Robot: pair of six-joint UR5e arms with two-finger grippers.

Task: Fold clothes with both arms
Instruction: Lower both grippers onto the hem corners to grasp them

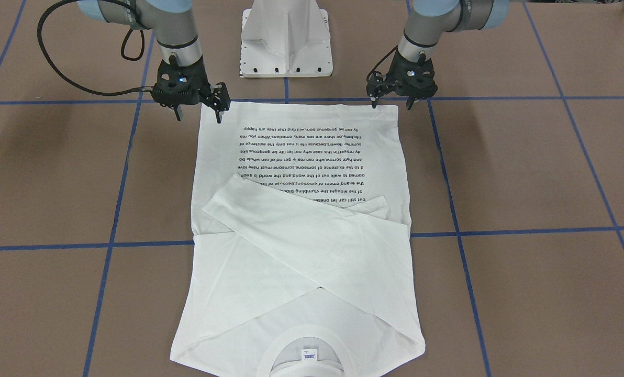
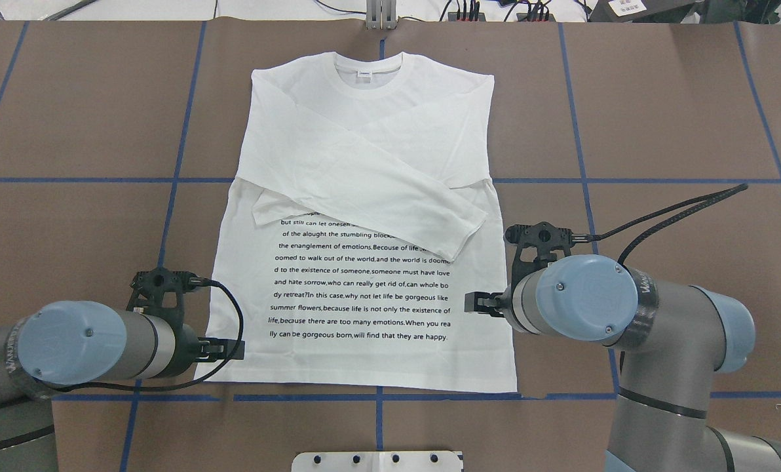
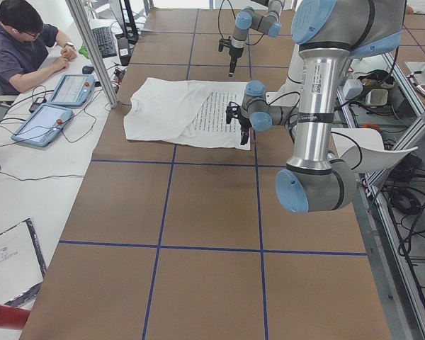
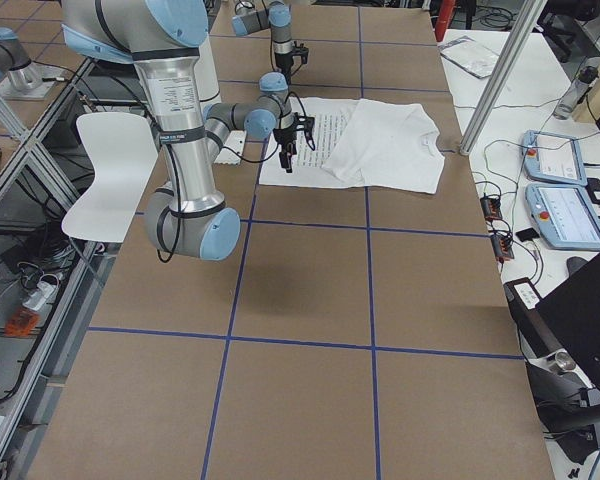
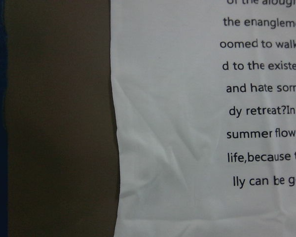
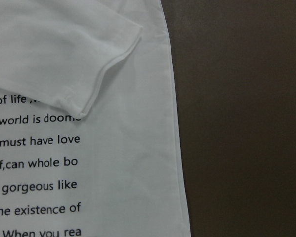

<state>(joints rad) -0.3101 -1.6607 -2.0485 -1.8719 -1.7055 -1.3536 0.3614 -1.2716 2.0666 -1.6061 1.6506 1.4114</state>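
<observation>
The clothes are one white long-sleeved T-shirt (image 1: 301, 272) lying flat on the brown table, print side up, both sleeves crossed over the chest. Its collar (image 2: 368, 72) points away from the robot and its hem lies nearest the base. My left gripper (image 1: 392, 103) hovers open over one hem corner, nothing between its fingers. At the opposite hem corner my right gripper (image 1: 199, 112) is also open and empty. The left wrist view shows the T-shirt's side edge (image 5: 116, 148) and printed text. A folded sleeve cuff (image 6: 103, 74) shows in the right wrist view. Neither wrist view shows fingers.
The white pedestal base (image 1: 286, 42) stands just behind the hem. Blue tape lines (image 1: 526, 230) grid the brown table surface. A person (image 3: 21, 49) sits at a side table with tablets (image 3: 46, 120) beyond the collar end.
</observation>
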